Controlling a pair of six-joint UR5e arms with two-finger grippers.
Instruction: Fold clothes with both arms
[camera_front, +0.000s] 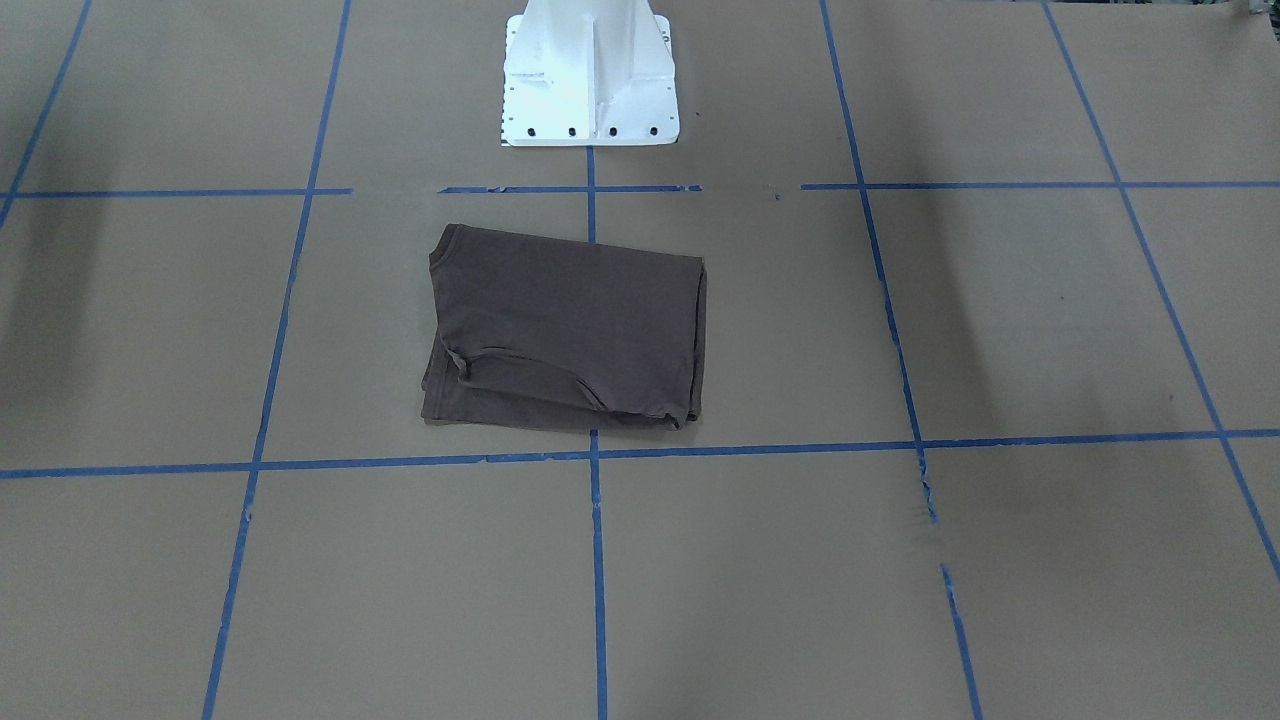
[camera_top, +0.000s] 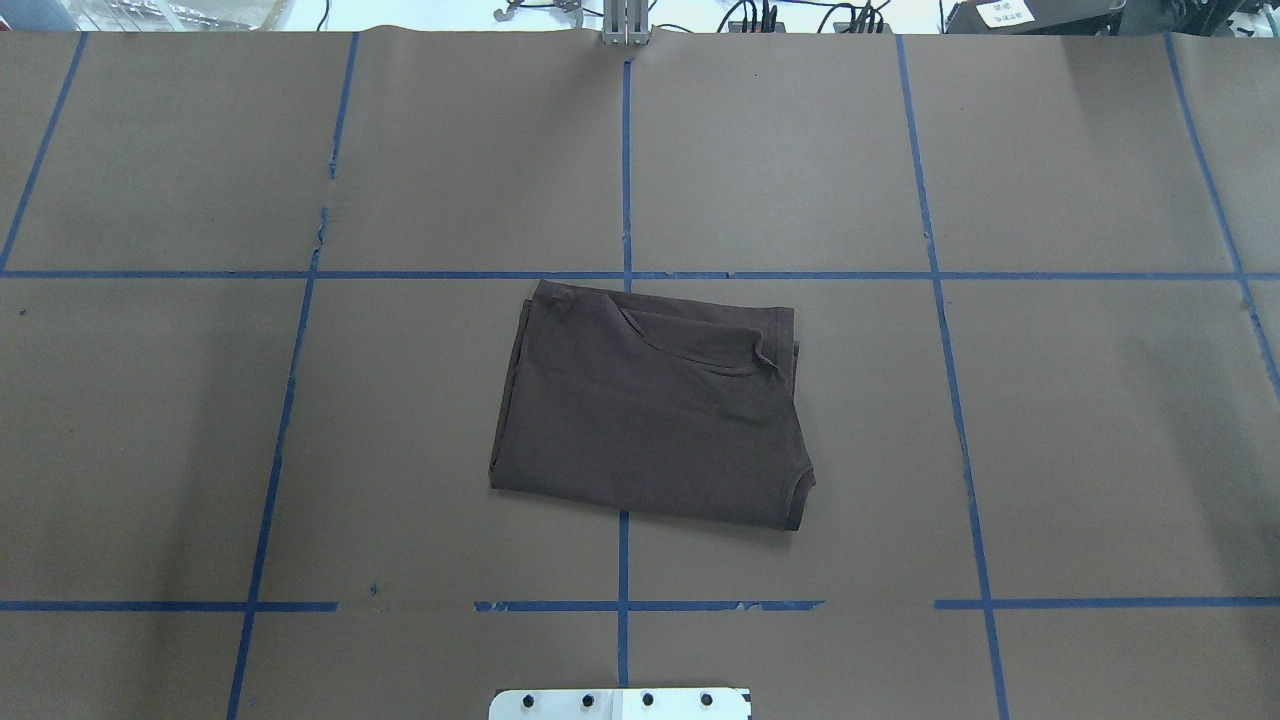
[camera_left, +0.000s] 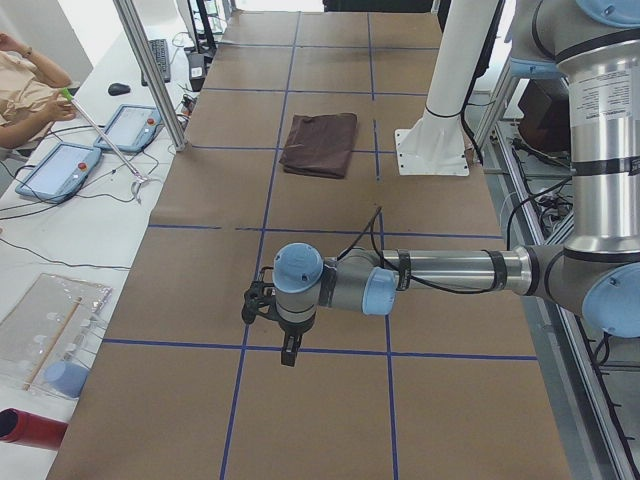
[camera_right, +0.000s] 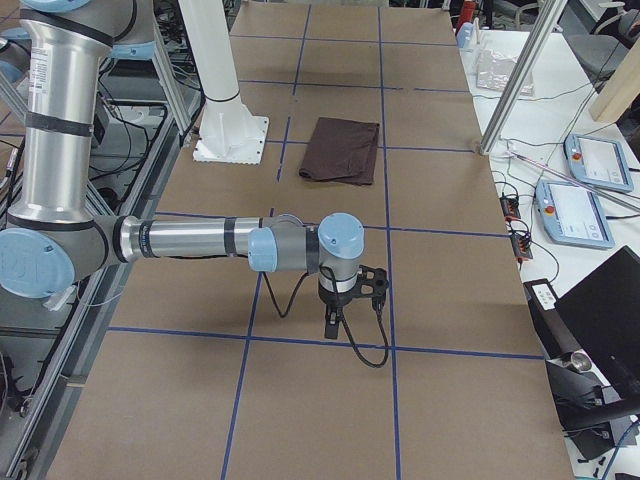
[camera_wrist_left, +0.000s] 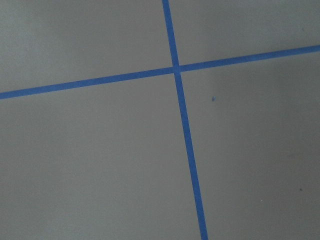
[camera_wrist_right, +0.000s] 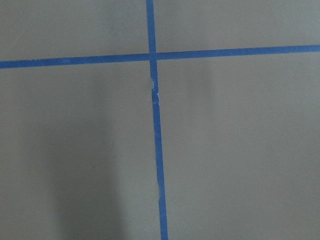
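Note:
The dark brown T-shirt (camera_front: 565, 330) (camera_top: 650, 400) lies folded into a rough rectangle in the middle of the table, in front of the pedestal, with a loose flap along one edge. It also shows as a small dark patch in the side views (camera_left: 320, 143) (camera_right: 342, 150). My left gripper (camera_left: 288, 350) hangs point-down over bare paper near the table's left end, far from the shirt. My right gripper (camera_right: 332, 325) hangs the same way near the right end. Both show only in the side views, so I cannot tell whether they are open or shut. The wrist views hold only paper and blue tape.
Brown paper with a blue tape grid (camera_top: 625, 275) covers the table. The white pedestal base (camera_front: 590, 80) (camera_top: 620, 703) stands behind the shirt. A person (camera_left: 25, 90) sits by tablets (camera_left: 60, 170) beyond the far edge; more tablets (camera_right: 575, 210) show in the right view.

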